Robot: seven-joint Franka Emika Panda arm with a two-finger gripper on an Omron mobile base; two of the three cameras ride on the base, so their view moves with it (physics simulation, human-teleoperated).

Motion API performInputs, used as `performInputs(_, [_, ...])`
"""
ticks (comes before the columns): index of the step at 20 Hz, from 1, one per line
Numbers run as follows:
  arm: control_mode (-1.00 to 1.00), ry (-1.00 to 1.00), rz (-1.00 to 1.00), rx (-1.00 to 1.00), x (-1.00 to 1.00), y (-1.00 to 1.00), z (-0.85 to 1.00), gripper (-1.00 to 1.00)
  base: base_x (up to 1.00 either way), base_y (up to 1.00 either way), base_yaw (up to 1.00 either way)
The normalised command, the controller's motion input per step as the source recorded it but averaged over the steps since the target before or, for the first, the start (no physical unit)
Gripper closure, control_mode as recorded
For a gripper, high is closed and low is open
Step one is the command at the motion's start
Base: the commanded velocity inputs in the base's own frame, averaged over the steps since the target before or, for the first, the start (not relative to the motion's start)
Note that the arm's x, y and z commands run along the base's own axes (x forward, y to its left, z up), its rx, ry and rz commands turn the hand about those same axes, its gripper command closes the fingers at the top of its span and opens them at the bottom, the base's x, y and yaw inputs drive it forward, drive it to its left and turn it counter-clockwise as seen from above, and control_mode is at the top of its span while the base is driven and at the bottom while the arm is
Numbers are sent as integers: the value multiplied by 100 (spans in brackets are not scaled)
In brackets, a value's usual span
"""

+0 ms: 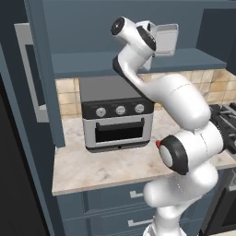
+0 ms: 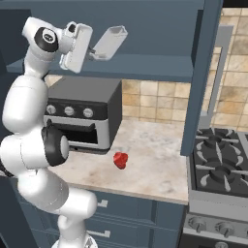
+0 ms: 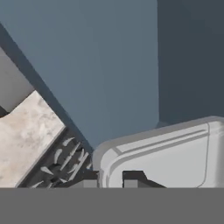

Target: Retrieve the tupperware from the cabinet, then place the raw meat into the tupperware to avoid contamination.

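Now holding tupperware [image 2: 109,43] by one rim, gripper [image 2: 89,54] pinched on it, up by cabinet [image 2: 145,29]. Could slip or tilt while lowering toward meat [image 2: 120,160] on counter [image 2: 150,160].

**Layout: counter, cabinet, stove**

Oven [image 1: 118,117] sits on counter [image 1: 92,168], back against wall, under cabinet [image 2: 145,29] shelf. Meat [image 2: 121,160] lies on counter in front of oven's right corner, near counter's front edge, apart from oven. Stove [image 2: 220,167] stands right of counter, touching it. Cabinet door [image 2: 201,72] hangs open btwn counter and stove. 2 drawers [image 1: 133,196] below counter. Tupperware [image 2: 109,43] is up in the air in front of cabinet opening, tilted, above oven, at gripper [image 2: 92,52].
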Motion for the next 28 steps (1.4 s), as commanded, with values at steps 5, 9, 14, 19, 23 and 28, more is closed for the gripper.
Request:
performInputs(5, [-100,0,0,0,-99,3,0,100,0,0,0])
performInputs(9, [-100,0,0,3,-100,0,0,100,0,0,0])
performInputs(14, [-100,3,0,5,-87,-4,1,100,0,0,0])
performInputs(19, [-100,0,0,8,-89,-23,0,100,0,0,0])
performInputs(23, [-100,-1,0,12,-98,-23,-8,100,0,0,0])
performInputs(28, [-100,0,0,9,-95,-22,-10,100,0,0,0])
